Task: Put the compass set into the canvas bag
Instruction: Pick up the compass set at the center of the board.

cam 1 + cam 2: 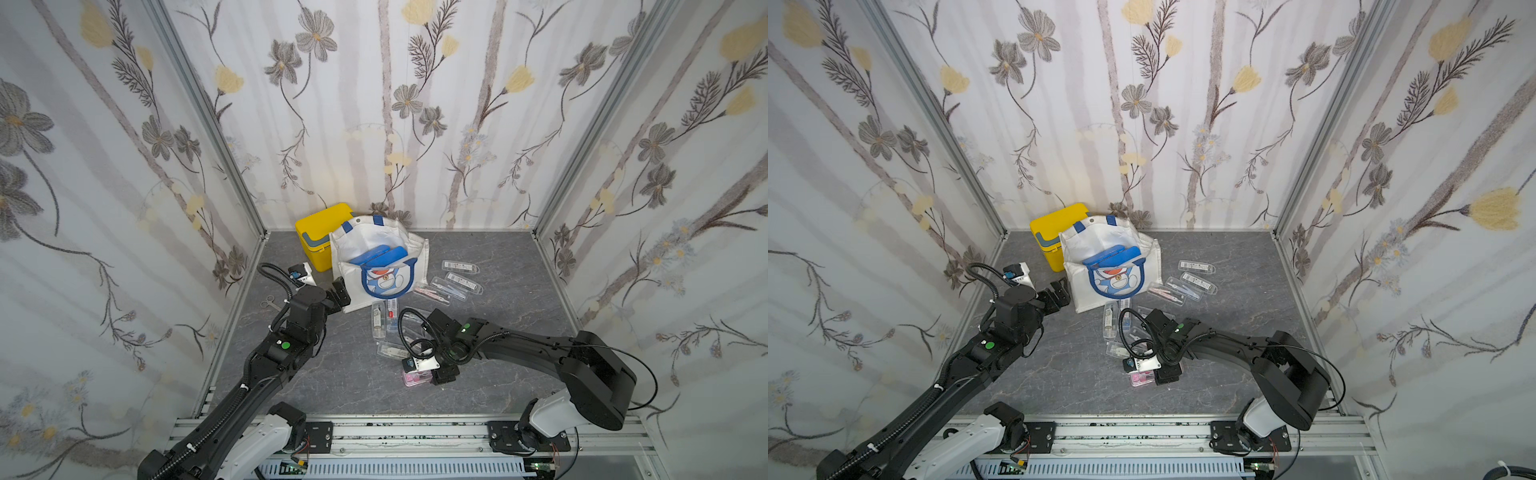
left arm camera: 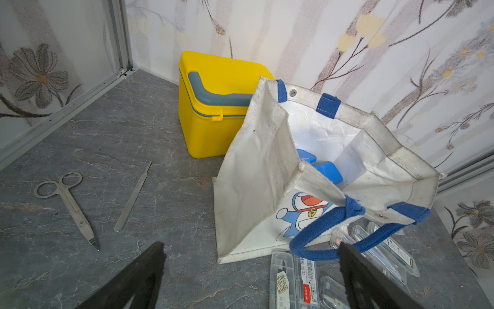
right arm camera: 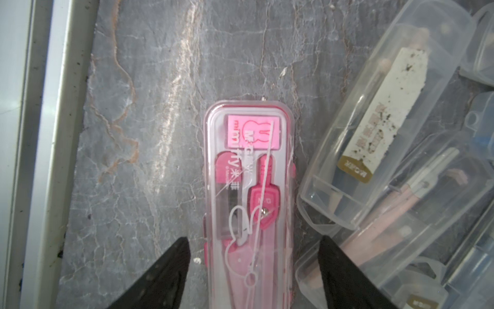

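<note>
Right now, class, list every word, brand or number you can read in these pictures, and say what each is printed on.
"miffy": lid of the pink case.
"米菲": same lid, beside it.
"M&G": red label in a clear case.
Too small or blurred: barcodes, other case labels, gold tabs.
Bag: picture only, no words.

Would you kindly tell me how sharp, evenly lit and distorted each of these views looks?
In both top views, soft even light, and the wide lens splays the frame posts. Left wrist view: canvas bag and yellow box crisp, left gripper a dark blur. Right wrist view: pink compass set slightly soft and washed out under its clear lid, right gripper blurred.
</note>
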You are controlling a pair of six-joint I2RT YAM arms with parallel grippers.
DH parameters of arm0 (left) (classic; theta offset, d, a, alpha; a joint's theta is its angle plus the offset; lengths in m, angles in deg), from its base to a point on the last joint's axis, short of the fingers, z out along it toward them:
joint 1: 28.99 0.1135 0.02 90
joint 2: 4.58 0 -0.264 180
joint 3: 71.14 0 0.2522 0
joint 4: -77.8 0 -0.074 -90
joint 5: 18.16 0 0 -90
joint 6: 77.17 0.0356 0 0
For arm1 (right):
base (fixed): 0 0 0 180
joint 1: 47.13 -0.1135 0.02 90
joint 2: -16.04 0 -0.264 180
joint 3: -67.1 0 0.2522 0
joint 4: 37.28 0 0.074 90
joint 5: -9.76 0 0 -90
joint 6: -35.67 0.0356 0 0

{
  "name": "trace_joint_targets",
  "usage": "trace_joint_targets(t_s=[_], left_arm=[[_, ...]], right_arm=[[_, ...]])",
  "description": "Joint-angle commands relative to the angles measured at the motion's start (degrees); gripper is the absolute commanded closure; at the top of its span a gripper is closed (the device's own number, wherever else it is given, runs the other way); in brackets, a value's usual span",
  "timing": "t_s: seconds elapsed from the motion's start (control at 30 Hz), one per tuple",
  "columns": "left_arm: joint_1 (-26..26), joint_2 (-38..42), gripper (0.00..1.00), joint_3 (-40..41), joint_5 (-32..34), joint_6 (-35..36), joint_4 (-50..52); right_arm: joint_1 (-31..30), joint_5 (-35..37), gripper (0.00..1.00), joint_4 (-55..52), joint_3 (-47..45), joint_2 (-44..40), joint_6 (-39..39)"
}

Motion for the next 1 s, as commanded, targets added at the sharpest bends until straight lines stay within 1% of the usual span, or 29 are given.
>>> trace_joint_targets(t_s=[0.0, 0.2, 0.37, 0.4, 0.53, 0.97], left_arm=[[0.3, 0.2, 0.00, 0.3, 0.0, -0.8, -2.1], [0.6, 0.5, 0.00, 0.6, -0.3, -1.0, -2.1], [0.7, 0.8, 0.00, 0.9, -0.4, -1.2, -2.4], [0.8, 0.8, 0.00, 1.0, -0.4, -1.3, -2.3], [0.8, 1.0, 0.00, 1.3, -0.3, -1.5, -2.4], [1.0, 1.2, 0.00, 1.6, -0.3, -1.8, -2.8]], right_arm=[[0.0, -0.8, 0.25, -1.7, 0.6, 1.2, 0.5], [0.0, -0.2, 0.28, -1.6, 0.4, 2.3, 1.1], [0.0, 0.9, 0.33, -1.5, 0.6, 3.0, 1.5], [0.0, 1.2, 0.34, -1.5, 0.6, 4.6, 1.7], [0.0, 2.4, 0.39, -1.5, 1.0, 5.7, 2.5], [-0.5, 4.0, 0.45, -0.4, 0.5, 6.3, 2.6]])
